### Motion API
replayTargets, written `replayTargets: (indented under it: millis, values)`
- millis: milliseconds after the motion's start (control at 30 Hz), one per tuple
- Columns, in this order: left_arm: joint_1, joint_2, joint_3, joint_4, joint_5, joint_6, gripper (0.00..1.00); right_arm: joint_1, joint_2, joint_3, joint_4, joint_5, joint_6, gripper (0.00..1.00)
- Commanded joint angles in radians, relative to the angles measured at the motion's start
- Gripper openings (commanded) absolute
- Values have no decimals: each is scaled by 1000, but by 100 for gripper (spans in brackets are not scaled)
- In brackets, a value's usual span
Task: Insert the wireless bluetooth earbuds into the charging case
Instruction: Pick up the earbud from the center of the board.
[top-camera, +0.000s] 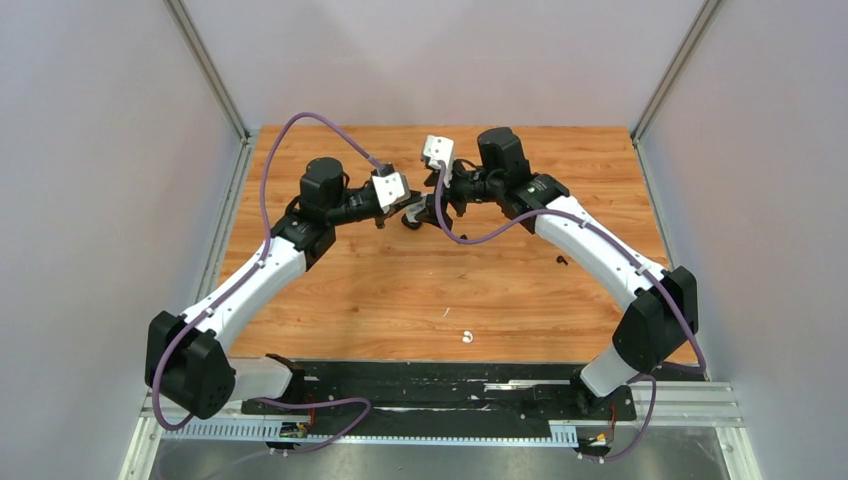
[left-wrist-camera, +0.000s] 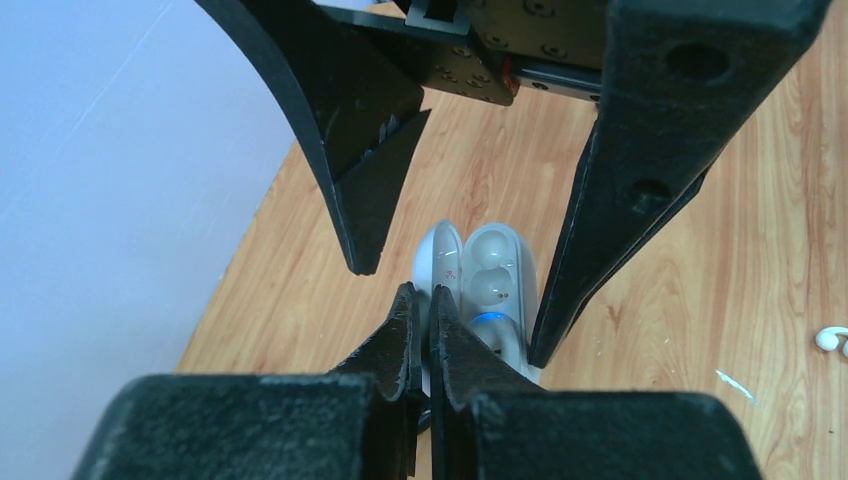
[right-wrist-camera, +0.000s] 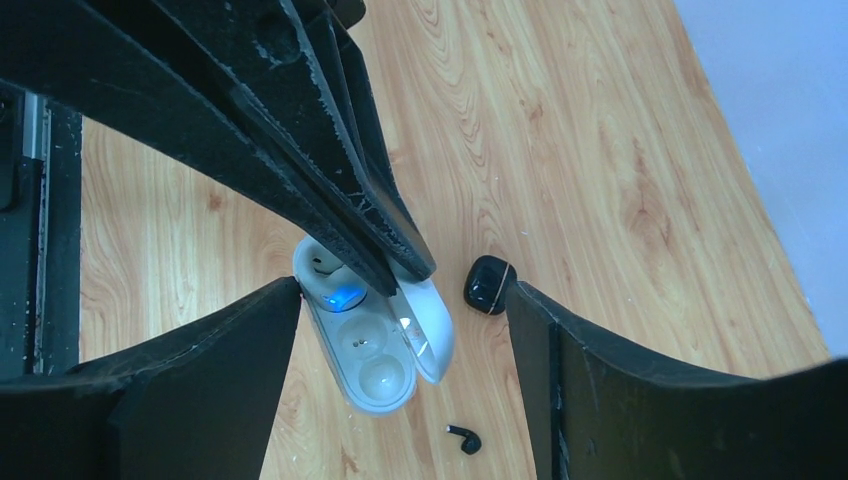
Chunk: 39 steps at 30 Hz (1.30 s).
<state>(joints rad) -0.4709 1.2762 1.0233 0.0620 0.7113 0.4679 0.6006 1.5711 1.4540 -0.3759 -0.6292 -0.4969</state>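
Observation:
The white charging case is held open well above the wooden table, a blue light glowing in its tray. My left gripper is shut on the case's raised lid. My right gripper stands open astride the case, one finger on each side and nothing between the pads. The well nearest me in the right wrist view is empty; the far well sits partly under the left fingers. A black earbud lies loose close by. Two white earbuds lie together toward the table's near edge. Both grippers meet at the case.
A closed black case lies on the table below the white one. A small black piece rests on the wood under the right forearm. A white fleck lies mid-table. Grey walls close in both sides and the back.

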Motion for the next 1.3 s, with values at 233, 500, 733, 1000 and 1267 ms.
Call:
replayTargets:
  millis: [233,500,733,1000,1267]
  values:
    - [-30,-57,-25,5,11,108,0,-38,28,67,48,-25,143,78]
    - [-34,-59,-34,8,7,136,0,-77,47,80,50,-91,209,79]
    - [-36,-59,-33,14,-2,137,0,-78,52,72,57,-132,243,79]
    - [-37,-40,-13,18,-28,71,0,-79,44,46,55,-187,227,82]
    - [-37,-36,-7,24,-27,72,0,-79,52,37,47,-244,212,84]
